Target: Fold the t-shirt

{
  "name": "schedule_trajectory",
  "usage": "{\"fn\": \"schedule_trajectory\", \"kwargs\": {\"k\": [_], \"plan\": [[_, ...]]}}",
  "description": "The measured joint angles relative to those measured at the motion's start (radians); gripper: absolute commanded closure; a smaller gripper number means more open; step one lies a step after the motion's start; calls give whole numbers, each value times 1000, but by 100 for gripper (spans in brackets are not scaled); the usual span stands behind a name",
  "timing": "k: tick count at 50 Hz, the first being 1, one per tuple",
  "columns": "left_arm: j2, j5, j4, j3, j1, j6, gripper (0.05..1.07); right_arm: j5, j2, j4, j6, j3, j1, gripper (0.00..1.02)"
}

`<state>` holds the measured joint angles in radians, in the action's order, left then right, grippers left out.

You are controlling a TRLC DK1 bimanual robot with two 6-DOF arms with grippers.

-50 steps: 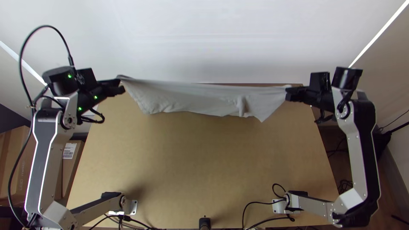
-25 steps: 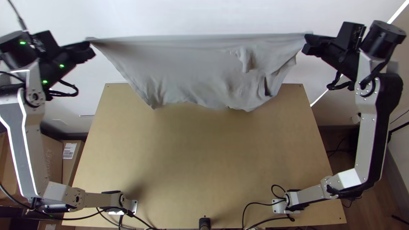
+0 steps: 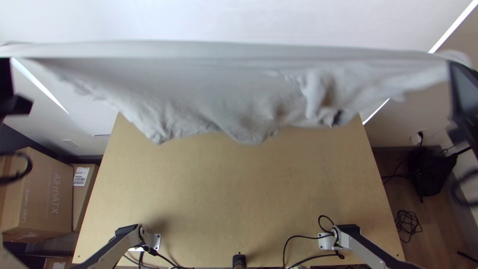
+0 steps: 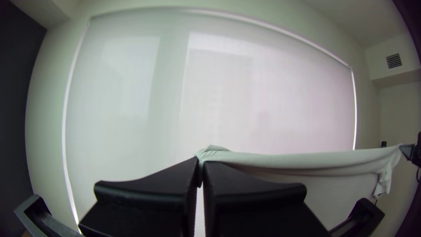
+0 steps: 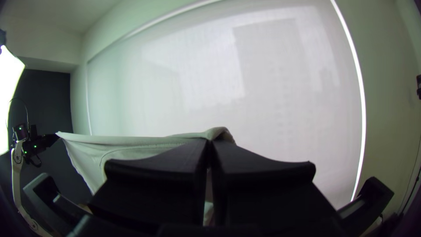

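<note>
T-shirt (image 3: 209, 89) is lifted higher near counter (image 3: 239, 199) far edge, pinched by left end effector (image 4: 201, 164) and right end effector (image 5: 209, 144) (lay-down likely next).

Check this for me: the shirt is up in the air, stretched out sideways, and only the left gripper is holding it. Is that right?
Not quite. The right gripper holds the shirt too, its fingers shut on the other end, as the right wrist view shows. It is indeed up in the air, stretched out sideways, with the left gripper holding it.
</note>
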<state>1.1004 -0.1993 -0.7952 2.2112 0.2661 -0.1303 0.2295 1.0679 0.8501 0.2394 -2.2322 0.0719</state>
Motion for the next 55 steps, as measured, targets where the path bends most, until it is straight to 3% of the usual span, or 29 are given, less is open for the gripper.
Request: {"fn": "schedule_trajectory", "kwargs": {"k": [9, 22, 30, 40, 47, 55], "plan": [[-127, 1, -45, -1, -9, -1, 105, -6, -134, 26, 26, -7, -3, 100], [-136, 2, -185, -40, -155, -14, 105, -7, -140, 58, 35, 84, -3, 100], [-186, -16, -288, -272, -210, -42, 105, -17, -179, 60, 57, 379, 18, 100], [-326, -109, -311, -796, -215, 12, 105, -32, -244, 63, 118, 863, 83, 100], [-406, -144, -256, -1072, -215, 30, 105, -32, -288, 10, 133, 1141, 134, 100], [-393, -153, -126, -1231, -212, 34, 105, -32, -274, -94, 139, 1281, 159, 100]]}}
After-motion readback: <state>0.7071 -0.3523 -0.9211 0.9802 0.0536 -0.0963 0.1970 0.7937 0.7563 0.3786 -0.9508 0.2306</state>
